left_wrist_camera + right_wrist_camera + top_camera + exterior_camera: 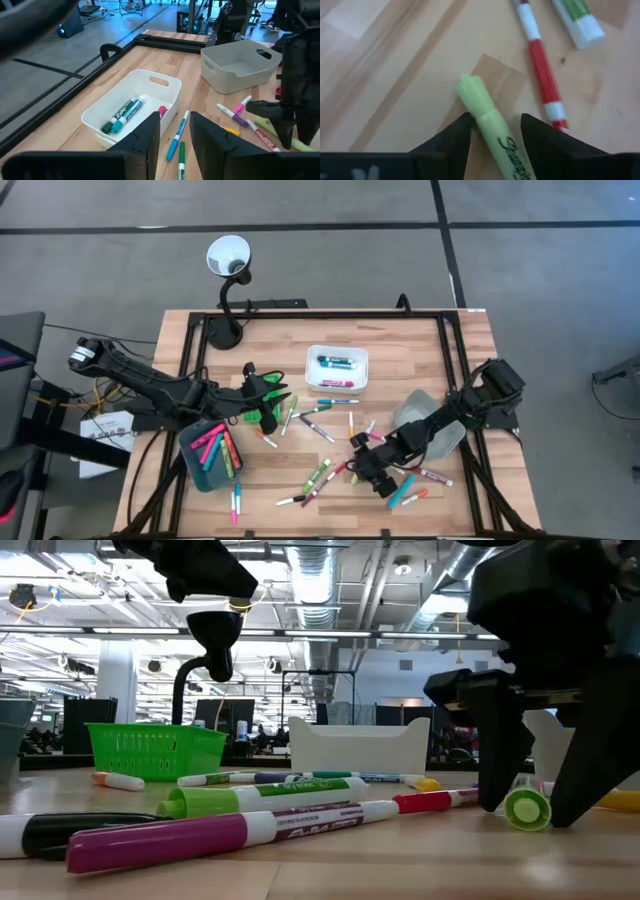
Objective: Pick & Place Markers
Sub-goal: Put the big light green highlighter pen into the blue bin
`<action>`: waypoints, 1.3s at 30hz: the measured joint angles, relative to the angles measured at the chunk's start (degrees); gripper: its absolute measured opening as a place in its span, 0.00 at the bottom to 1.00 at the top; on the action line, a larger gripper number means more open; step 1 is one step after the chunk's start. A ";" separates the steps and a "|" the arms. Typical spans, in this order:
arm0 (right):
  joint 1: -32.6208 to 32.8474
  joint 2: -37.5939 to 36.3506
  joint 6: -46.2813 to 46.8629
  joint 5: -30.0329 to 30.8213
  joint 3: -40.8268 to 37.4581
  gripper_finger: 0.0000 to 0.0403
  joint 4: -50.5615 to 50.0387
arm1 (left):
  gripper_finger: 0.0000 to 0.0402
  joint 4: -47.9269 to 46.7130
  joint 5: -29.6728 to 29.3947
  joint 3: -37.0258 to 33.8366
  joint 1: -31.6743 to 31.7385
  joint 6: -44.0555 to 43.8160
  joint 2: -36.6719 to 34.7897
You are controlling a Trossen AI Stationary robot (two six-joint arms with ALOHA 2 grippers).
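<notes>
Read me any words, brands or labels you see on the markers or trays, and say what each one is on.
"EXPO": green-capped marker lying in the white tray.
"Sharpi", cut off by the right claw: yellow-green highlighter between its fingers.
White lettering on the magenta marker: too blurred to read.
Paper sheet beside the table: print too small.

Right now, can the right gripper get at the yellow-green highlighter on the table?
Probably yes. The right gripper already straddles the highlighter, one finger on each side, low over the table. Nothing lies between the fingers and the barrel; the red marker lies clear to one side.
</notes>
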 joint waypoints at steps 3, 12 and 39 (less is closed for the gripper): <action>0.01 1.10 -3.94 -0.63 0.02 0.35 0.93 | 0.26 0.52 0.00 0.00 -0.02 0.00 -0.02; -2.43 -5.07 -4.87 -6.39 0.07 0.12 0.11 | 0.26 1.00 0.00 0.00 0.00 0.00 -0.02; -27.73 -10.32 -1.28 -15.74 -16.01 0.18 79.57 | 0.44 27.91 14.80 -0.04 8.20 20.82 18.20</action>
